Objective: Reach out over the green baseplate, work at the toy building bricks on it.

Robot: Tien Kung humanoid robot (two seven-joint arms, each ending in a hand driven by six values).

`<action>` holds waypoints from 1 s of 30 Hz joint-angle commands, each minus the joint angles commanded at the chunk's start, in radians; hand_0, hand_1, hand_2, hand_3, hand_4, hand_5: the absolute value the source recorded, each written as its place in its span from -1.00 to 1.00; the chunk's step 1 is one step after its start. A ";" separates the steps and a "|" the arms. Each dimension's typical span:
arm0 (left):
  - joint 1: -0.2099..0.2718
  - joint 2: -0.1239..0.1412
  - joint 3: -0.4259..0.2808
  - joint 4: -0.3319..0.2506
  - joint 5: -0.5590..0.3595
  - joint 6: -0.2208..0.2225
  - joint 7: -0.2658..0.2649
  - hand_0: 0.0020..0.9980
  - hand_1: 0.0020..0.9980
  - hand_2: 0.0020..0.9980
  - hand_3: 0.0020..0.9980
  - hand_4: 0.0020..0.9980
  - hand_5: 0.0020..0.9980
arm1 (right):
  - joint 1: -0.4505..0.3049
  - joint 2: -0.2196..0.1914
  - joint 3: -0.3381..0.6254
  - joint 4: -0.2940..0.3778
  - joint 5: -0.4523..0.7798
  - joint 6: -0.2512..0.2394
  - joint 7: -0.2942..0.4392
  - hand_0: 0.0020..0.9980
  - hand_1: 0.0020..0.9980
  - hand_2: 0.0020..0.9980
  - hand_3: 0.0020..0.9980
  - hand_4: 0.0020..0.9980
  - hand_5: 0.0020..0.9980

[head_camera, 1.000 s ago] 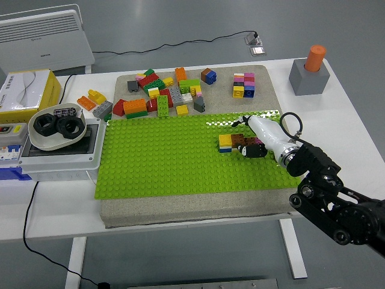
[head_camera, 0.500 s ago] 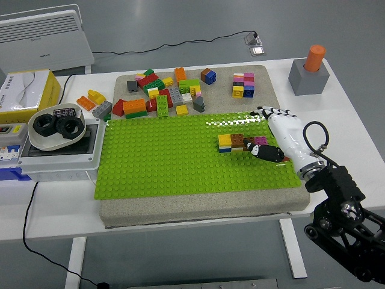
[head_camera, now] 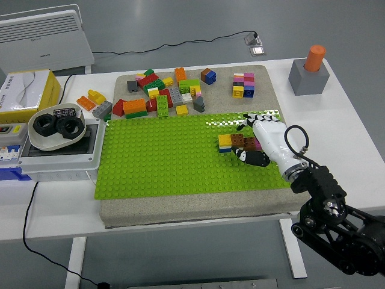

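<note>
A green baseplate (head_camera: 162, 156) lies on a grey mat on the white table. A short row of joined bricks stands on its right part: a yellow-on-blue brick (head_camera: 225, 142), two brown bricks (head_camera: 239, 141) and a pink one mostly hidden under my hand. My right hand (head_camera: 250, 139), white with black fingertips, rests over the right end of that row. Its fingers (head_camera: 245, 122) stretch out past the far side and the thumb (head_camera: 251, 158) lies along the near side. It does not clasp a brick. The left arm is out of view.
A pile of loose bricks (head_camera: 162, 96) and a small pink-yellow-blue stack (head_camera: 243, 85) lie on the mat behind the plate. A grey block with an orange cylinder (head_camera: 309, 73) stands far right. A grey box with a bowl of black rings (head_camera: 57, 126) stands left.
My right hand swung out to the right off the bricks half a second ago, and has now come back left onto the pink end of the row. The bricks stayed in place.
</note>
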 joint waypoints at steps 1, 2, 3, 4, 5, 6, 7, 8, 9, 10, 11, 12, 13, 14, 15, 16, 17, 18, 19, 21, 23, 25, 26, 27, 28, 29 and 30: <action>0.000 0.000 0.000 0.000 0.000 0.000 0.000 0.37 -0.03 -0.23 0.04 -0.14 -0.92 | 0.004 0.003 -0.005 -0.009 0.001 0.001 0.000 0.80 0.77 0.78 0.24 0.60 -0.03; 0.000 0.001 0.000 0.000 0.000 0.000 0.000 0.37 -0.03 -0.23 0.05 -0.14 -0.92 | 0.007 0.005 -0.010 -0.017 0.001 0.003 0.001 0.80 0.77 0.79 0.23 0.60 -0.03; 0.000 0.001 0.000 0.000 0.001 0.000 -0.001 0.37 -0.03 -0.23 0.05 -0.14 -0.92 | 0.010 0.009 -0.013 -0.025 0.002 0.005 0.001 0.80 0.77 0.79 0.23 0.60 -0.03; 0.001 0.001 0.000 0.000 0.002 0.000 -0.001 0.37 -0.03 -0.23 0.05 -0.14 -0.92 | 0.011 0.010 -0.015 -0.029 0.003 0.006 0.001 0.80 0.77 0.79 0.23 0.60 -0.03; 0.001 0.001 0.000 0.000 0.003 0.000 -0.001 0.37 -0.03 -0.23 0.05 -0.14 -0.92 | 0.012 0.013 -0.015 -0.034 0.003 0.007 0.002 0.80 0.77 0.79 0.23 0.60 -0.03; 0.001 0.001 0.000 0.000 0.002 0.000 -0.001 0.37 -0.03 -0.23 0.05 -0.14 -0.92 | 0.012 0.014 -0.015 -0.036 0.004 0.008 0.003 0.80 0.77 0.79 0.23 0.60 -0.03; 0.002 0.001 0.000 0.000 0.001 0.001 -0.002 0.37 -0.03 -0.23 0.04 -0.14 -0.91 | 0.012 0.015 -0.014 -0.038 0.004 0.009 0.003 0.79 0.77 0.79 0.24 0.60 -0.05; 0.002 0.001 0.000 0.000 0.000 0.001 -0.002 0.37 -0.03 -0.23 0.04 -0.14 -0.91 | 0.011 0.016 -0.013 -0.039 0.004 0.009 0.004 0.79 0.77 0.79 0.24 0.60 -0.05; 0.003 0.001 -0.001 0.000 -0.001 0.001 -0.003 0.37 -0.03 -0.23 0.04 -0.14 -0.91 | 0.011 0.016 -0.013 -0.040 0.005 0.010 0.004 0.79 0.77 0.79 0.24 0.60 -0.05; 0.003 0.001 -0.001 0.000 -0.003 0.002 -0.003 0.37 -0.03 -0.23 0.04 -0.14 -0.91 | 0.010 0.017 -0.013 -0.042 0.005 0.010 0.004 0.79 0.77 0.79 0.24 0.60 -0.05; 0.004 0.000 -0.002 0.000 -0.003 0.002 -0.004 0.37 -0.03 -0.23 0.04 -0.14 -0.91 | 0.011 0.018 -0.013 -0.043 0.006 0.010 0.004 0.79 0.77 0.79 0.24 0.60 -0.05; 0.004 0.000 -0.003 0.000 -0.003 0.002 -0.004 0.37 -0.03 -0.23 0.04 -0.14 -0.91 | 0.011 0.018 -0.013 -0.045 0.006 0.010 0.005 0.79 0.77 0.79 0.24 0.60 -0.05; 0.004 0.000 -0.004 0.000 -0.002 0.002 -0.004 0.37 -0.03 -0.23 0.04 -0.14 -0.91 | 0.012 0.020 -0.013 -0.049 0.007 0.010 0.005 0.79 0.77 0.79 0.24 0.60 -0.05; 0.004 -0.001 -0.004 0.000 -0.002 0.003 -0.004 0.37 -0.03 -0.23 0.04 -0.13 -0.92 | 0.012 0.021 -0.013 -0.051 0.007 0.010 0.006 0.79 0.77 0.79 0.26 0.56 -0.09; 0.004 -0.001 -0.005 0.000 -0.002 0.003 -0.004 0.37 -0.03 -0.23 0.04 -0.13 -0.92 | 0.013 0.022 -0.013 -0.054 0.008 0.010 0.006 0.79 0.77 0.79 0.26 0.56 -0.09; 0.004 -0.001 -0.005 0.000 -0.002 0.003 -0.004 0.37 -0.03 -0.23 0.04 -0.13 -0.92 | 0.013 0.023 -0.013 -0.057 0.009 0.009 0.007 0.79 0.77 0.79 0.26 0.56 -0.09; 0.004 -0.001 -0.006 0.000 -0.002 0.003 -0.004 0.37 -0.03 -0.23 0.04 -0.13 -0.92 | 0.013 0.024 -0.013 -0.060 0.010 0.009 0.008 0.79 0.77 0.79 0.26 0.56 -0.09; 0.004 -0.002 -0.006 0.000 -0.002 0.003 -0.004 0.37 -0.03 -0.23 0.04 -0.13 -0.92 | 0.013 0.024 -0.013 -0.061 0.011 0.009 0.008 0.79 0.77 0.79 0.26 0.56 -0.09; 0.004 -0.002 -0.006 0.000 -0.002 0.004 -0.004 0.37 -0.03 -0.23 0.04 -0.13 -0.92 | 0.014 0.025 -0.014 -0.064 0.012 0.010 0.008 0.79 0.77 0.79 0.26 0.56 -0.09; 0.004 -0.002 -0.007 0.000 -0.002 0.004 -0.004 0.37 -0.03 -0.23 0.04 -0.13 -0.92 | 0.015 0.026 -0.015 -0.070 0.015 0.010 0.009 0.80 0.77 0.78 0.25 0.63 0.03; 0.004 -0.002 -0.008 0.000 -0.002 0.004 -0.004 0.37 -0.03 -0.23 0.04 -0.13 -0.92 | 0.017 0.028 -0.018 -0.077 0.018 0.010 0.010 0.80 0.77 0.78 0.25 0.63 0.03; 0.003 -0.002 -0.009 0.000 -0.001 0.004 -0.004 0.37 -0.03 -0.23 0.04 -0.13 -0.92 | 0.019 0.030 -0.020 -0.085 0.020 0.010 0.012 0.80 0.77 0.78 0.25 0.63 0.03; 0.003 -0.002 -0.009 0.000 -0.001 0.005 -0.005 0.37 -0.03 -0.23 0.04 -0.13 -0.92 | 0.020 0.032 -0.021 -0.088 0.022 0.010 0.014 0.79 0.76 0.78 0.26 0.63 0.03; 0.003 -0.002 -0.010 0.000 -0.001 0.005 -0.005 0.37 -0.03 -0.23 0.04 -0.13 -0.92 | 0.021 0.032 -0.022 -0.092 0.023 0.009 0.015 0.79 0.76 0.78 0.26 0.63 0.03; 0.003 -0.002 -0.010 0.000 -0.001 0.005 -0.005 0.37 -0.03 -0.23 0.04 -0.13 -0.92 | 0.023 0.034 -0.023 -0.095 0.024 0.009 0.015 0.79 0.76 0.78 0.26 0.63 0.03; 0.003 -0.002 -0.011 0.000 -0.001 0.005 -0.005 0.37 -0.03 -0.23 0.04 -0.13 -0.92 | 0.025 0.035 -0.023 -0.098 0.024 0.009 0.016 0.79 0.76 0.78 0.26 0.63 0.03; 0.003 -0.002 -0.011 0.000 -0.001 0.006 -0.006 0.37 -0.03 -0.23 0.04 -0.13 -0.92 | 0.026 0.035 -0.024 -0.101 0.025 0.009 0.017 0.79 0.76 0.78 0.26 0.63 0.03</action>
